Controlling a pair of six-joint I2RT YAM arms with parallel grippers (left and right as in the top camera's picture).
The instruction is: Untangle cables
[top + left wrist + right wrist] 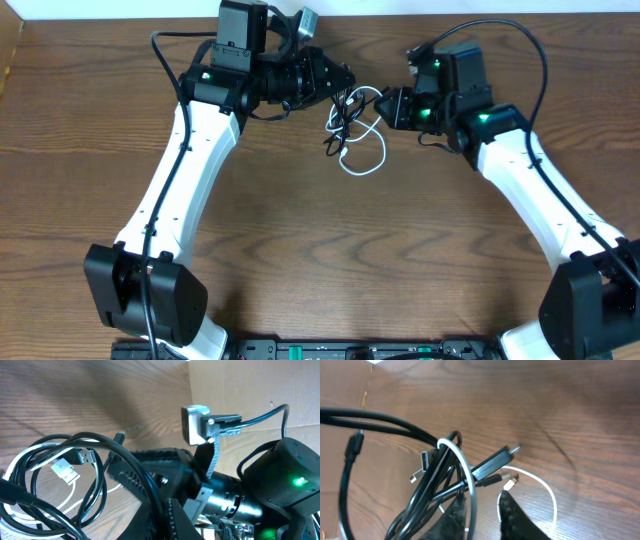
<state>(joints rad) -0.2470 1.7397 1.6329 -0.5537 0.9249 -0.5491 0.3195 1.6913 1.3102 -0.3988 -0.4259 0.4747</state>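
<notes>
The right tool (482,505) is narrow but not shut. Its two fingers stand apart, with one strand of the white cable (462,460) between them, close against one finger. The left tool (347,85) is closed tight. Black strands run toward it, so a grip on a black cable (427,485) is judged likely, though the pinch itself is hidden. The tangle sits between the two tools at the far middle of the tabletop (300,260), with a white loop hanging above the wood on its near side.

The step in hand is judged to be the taking of a white strand. It would be done well if only that strand were clamped and the black strands beside it were left outside the fingers. The pull should then be made slowly, away from the left tool, which is best used as an anchor. The plugs should be watched, since one could catch in a loop.

At least three cables are counted, one white and the others black. Three plugs can be told in the left wrist view: a white plug (65,470), a black plug (85,455) and a small plug (119,436). Two tools are in use.
</notes>
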